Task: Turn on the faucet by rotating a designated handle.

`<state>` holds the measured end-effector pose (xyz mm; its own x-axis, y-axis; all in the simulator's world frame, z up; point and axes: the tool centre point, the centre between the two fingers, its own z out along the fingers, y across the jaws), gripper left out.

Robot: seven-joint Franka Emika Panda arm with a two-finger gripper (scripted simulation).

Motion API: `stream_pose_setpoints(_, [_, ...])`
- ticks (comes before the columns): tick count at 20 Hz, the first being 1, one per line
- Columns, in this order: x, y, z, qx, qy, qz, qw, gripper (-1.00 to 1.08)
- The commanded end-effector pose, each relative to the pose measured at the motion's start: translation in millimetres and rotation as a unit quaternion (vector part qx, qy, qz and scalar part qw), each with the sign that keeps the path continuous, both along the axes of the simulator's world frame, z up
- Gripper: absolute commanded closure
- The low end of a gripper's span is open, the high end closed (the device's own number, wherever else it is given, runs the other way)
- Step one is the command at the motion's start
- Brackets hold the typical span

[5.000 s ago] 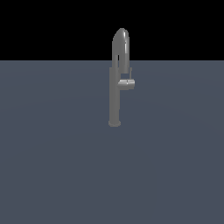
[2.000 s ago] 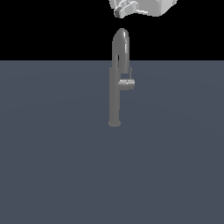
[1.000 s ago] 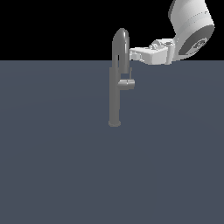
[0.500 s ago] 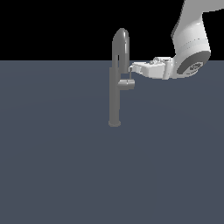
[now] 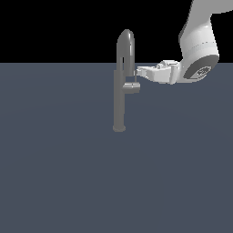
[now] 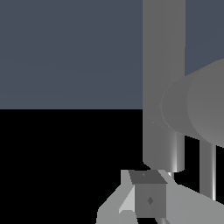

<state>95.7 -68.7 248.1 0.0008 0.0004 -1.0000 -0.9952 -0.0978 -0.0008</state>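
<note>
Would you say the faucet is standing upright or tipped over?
Upright: the faucet column rises straight from its round base, spout arched on top.

one faucet [image 5: 120,98], one handle [image 5: 131,88], apparently one hand [image 5: 136,75]

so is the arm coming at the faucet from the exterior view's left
No, the gripper reaches toward the faucet from the exterior view's right, just above the handle.

The faucet [image 5: 120,95] stands upright on the counter [image 5: 54,173], its handle [image 5: 132,88] projecting toward the exterior view's right. The tool [image 5: 136,74] reaches in from that side, just above the handle and beside the column.
</note>
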Motion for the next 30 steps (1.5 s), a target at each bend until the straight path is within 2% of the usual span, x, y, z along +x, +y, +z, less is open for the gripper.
stream_pose_setpoints(1, [-3.8,-0.6,2.1,0.0,0.0,0.0,1.0,1.08])
stream_pose_setpoints(10, [-22.4,-2.2,10.4,0.0,0.0,0.0,1.0,1.08])
stream_pose_setpoints(12, [-19.7,-1.9,8.5,-0.001,0.0,-0.001,1.0,1.08])
stream_pose_setpoints(26, [-54.9,-5.4,9.8,0.0,0.0,0.0,1.0,1.08])
stream_pose_setpoints(28, [-49.3,-4.7,11.6,-0.002,-0.004,-0.003,1.0,1.08])
stream_pose_setpoints(30, [-55.1,-5.2,8.3,-0.001,-0.004,-0.002,1.0,1.08])
